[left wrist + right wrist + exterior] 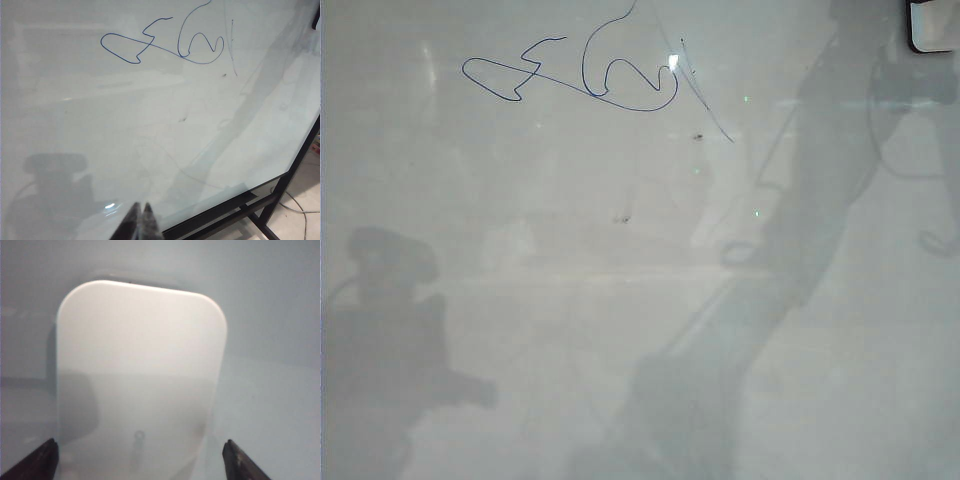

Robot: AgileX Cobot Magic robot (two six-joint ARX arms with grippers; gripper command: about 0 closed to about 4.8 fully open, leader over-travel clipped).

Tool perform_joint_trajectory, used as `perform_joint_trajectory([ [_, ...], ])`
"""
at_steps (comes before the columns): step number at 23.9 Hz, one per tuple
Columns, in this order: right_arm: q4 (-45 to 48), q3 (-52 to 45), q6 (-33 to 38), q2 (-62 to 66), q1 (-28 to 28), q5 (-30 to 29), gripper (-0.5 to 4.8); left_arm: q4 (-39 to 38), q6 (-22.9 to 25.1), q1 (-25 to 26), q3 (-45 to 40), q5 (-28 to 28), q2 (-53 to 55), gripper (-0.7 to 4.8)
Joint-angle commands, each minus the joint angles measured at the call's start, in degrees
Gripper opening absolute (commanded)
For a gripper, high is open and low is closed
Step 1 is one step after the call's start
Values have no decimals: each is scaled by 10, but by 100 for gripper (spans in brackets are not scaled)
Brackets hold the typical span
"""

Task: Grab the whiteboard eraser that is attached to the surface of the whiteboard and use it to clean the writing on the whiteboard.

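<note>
I count one whiteboard, one writing scribble far-left, one whiteboard eraser at far-right corner | right gripper fingers spread, straddling eraser, not touching | left gripper fingertips pressed together over near edge | mid-board open.

The whiteboard is big, shiny and pale grey-white, with a few small dark specks and soft grey reflections on it. The writing is a thin blue scribble of loops and curls near the board's top edge in the exterior view, with a faint slanted line just beside it. The whiteboard eraser is a white block with rounded corners, lying flat on the board; in the exterior view only its corner with a black edge shows, at the top right, well apart from the scribble.
</note>
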Motion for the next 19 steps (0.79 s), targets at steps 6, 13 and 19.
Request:
perform_joint_trajectory([
  [6, 48, 3, -1, 26, -2, -14, 434, 5, 2, 0, 0, 0, 0, -2],
  [13, 66, 4, -1, 33, -3, -14, 261, 5, 2, 0, 0, 0, 0, -2],
  [19, 60, 4, -2, 28, -4, -16, 138, 5, 2, 0, 0, 1, 0, -2],
])
